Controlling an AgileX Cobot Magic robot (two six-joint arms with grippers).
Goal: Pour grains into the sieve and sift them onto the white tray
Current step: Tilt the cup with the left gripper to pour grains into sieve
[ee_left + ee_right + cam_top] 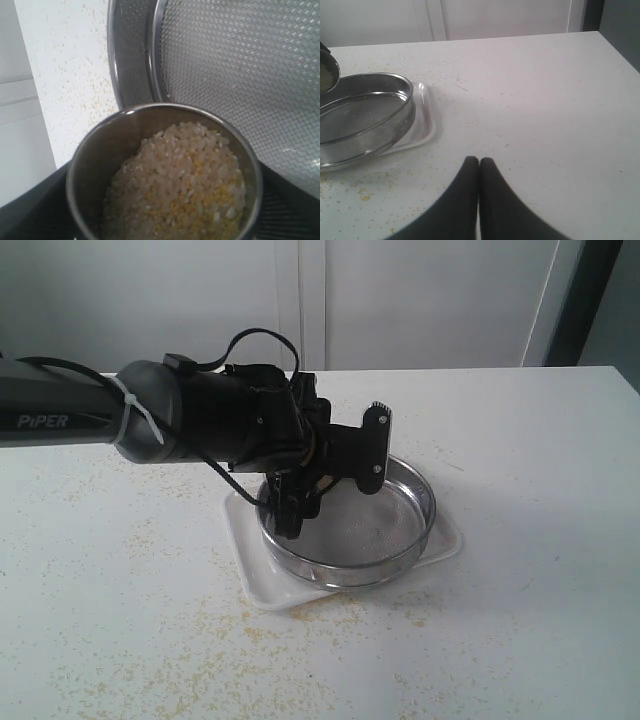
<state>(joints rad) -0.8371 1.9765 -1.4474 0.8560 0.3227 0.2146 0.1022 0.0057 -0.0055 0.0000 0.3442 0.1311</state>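
The left gripper (335,475) is clamped around a small rounded stainless-steel cup (100,150) and holds it tipped over the far left part of the wide, round, shallow steel sieve with the fine wire-mesh bottom (350,573). The sieve sits on the shallow white rectangular tray with rounded corners (262,585). The grains (180,185), a heap of pale off-white kernels mixed with fine yellow ones, all lie in the cup, and none show on the mesh. The right gripper (479,165) is pinched closed on nothing, raised over the white table (520,440) and well apart from the sieve. The main risk, I judge, is spill: the cup's lip is close to the sieve's wall, so a quick or skewed tilt could throw grains over the rim among the loose yellow specks (200,640) scattered on the table. The sieve nearly covers the tray, so hard shaking could also drop fines past the tray's rim. Nothing steadies the sieve, so a knock from the cup could shift it.
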